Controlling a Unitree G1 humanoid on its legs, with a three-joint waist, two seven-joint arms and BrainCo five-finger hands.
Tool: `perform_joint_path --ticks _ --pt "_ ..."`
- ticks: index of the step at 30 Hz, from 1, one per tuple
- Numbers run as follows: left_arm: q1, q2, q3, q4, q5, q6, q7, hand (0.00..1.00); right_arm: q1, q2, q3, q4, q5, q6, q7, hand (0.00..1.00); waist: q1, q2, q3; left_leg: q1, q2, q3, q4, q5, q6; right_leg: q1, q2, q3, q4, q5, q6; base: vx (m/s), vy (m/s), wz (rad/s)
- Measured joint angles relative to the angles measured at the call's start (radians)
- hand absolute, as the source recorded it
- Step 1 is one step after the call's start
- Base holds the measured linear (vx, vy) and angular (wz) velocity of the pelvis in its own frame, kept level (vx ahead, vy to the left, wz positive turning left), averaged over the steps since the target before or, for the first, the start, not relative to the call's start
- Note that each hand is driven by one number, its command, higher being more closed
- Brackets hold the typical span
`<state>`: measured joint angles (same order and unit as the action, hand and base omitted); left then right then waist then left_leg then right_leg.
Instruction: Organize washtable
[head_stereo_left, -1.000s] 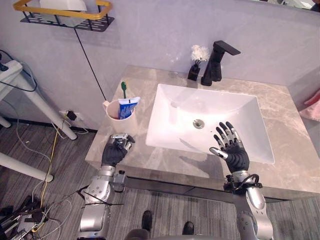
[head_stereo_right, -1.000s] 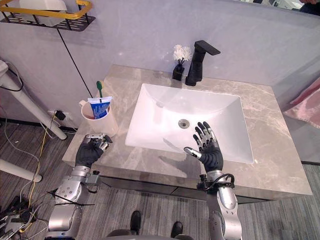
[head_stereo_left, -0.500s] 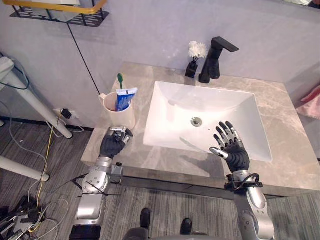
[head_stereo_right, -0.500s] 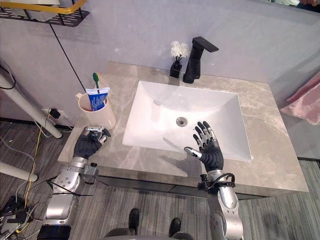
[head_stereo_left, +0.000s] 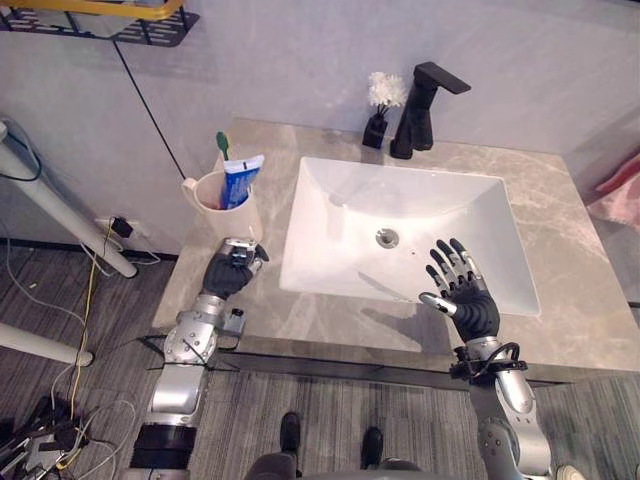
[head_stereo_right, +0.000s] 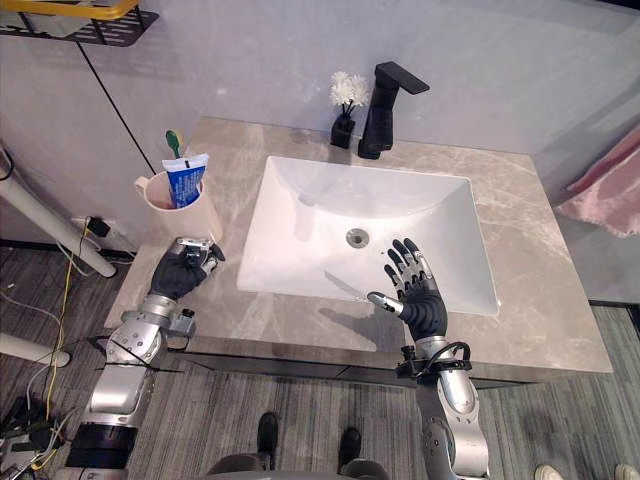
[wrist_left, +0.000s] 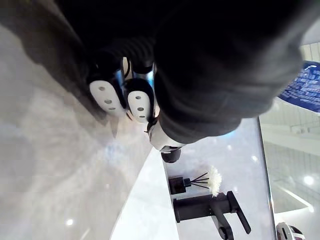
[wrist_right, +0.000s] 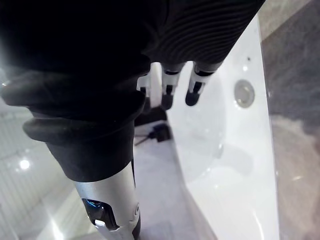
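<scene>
While the left hand (head_stereo_left: 232, 271) is balled up and the right hand (head_stereo_left: 462, 298) spread wide, the cup (head_stereo_left: 240, 216) stands at the counter's left edge.
Lower left, the fist holds nothing and sits on the marble counter (head_stereo_left: 330, 325) just below the cup. Lower right, the spread fingers hang over the front rim of the white sink (head_stereo_left: 340, 220). The cream cup holds a green toothbrush (head_stereo_left: 223, 148) and a blue toothpaste tube (head_stereo_left: 238, 182). Toward the top, a black faucet (head_stereo_left: 420, 100) and a small black vase of white flowers (head_stereo_left: 377, 108) stand behind the basin.
</scene>
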<state>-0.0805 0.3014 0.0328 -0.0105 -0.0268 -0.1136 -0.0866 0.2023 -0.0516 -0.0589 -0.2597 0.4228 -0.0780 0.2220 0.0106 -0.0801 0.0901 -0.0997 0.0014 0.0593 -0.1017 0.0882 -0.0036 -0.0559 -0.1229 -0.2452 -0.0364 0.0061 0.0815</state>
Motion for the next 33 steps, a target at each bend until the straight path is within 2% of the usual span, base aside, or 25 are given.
perform_joint_path --ticks 11,22,33 --pt "-0.095 0.065 -0.008 0.098 0.000 -0.001 0.001 1.00 0.001 -0.026 0.000 0.001 0.000 0.000 0.000 0.00 -0.025 0.000 0.000 0.000 0.000 0.006 0.000 0.000 0.000 -0.003 0.001 0.005 -0.001 0.006 -0.001 0.00 0.000 -0.01" --pt "-0.137 0.086 -0.026 0.130 -0.002 0.001 0.004 1.00 0.002 -0.037 0.005 0.001 0.000 0.000 0.000 0.00 -0.028 -0.001 -0.002 -0.005 0.000 0.012 0.005 0.002 0.001 -0.010 0.001 0.011 -0.001 0.013 -0.002 0.00 0.001 -0.02" --pt "0.036 0.059 0.010 0.036 -0.090 0.000 0.000 1.00 0.024 -0.036 0.058 0.004 0.001 0.011 0.023 0.00 -0.023 0.009 -0.020 0.017 -0.004 -0.030 0.000 0.003 0.001 0.032 -0.001 -0.038 -0.003 0.009 -0.005 0.00 0.002 0.11"
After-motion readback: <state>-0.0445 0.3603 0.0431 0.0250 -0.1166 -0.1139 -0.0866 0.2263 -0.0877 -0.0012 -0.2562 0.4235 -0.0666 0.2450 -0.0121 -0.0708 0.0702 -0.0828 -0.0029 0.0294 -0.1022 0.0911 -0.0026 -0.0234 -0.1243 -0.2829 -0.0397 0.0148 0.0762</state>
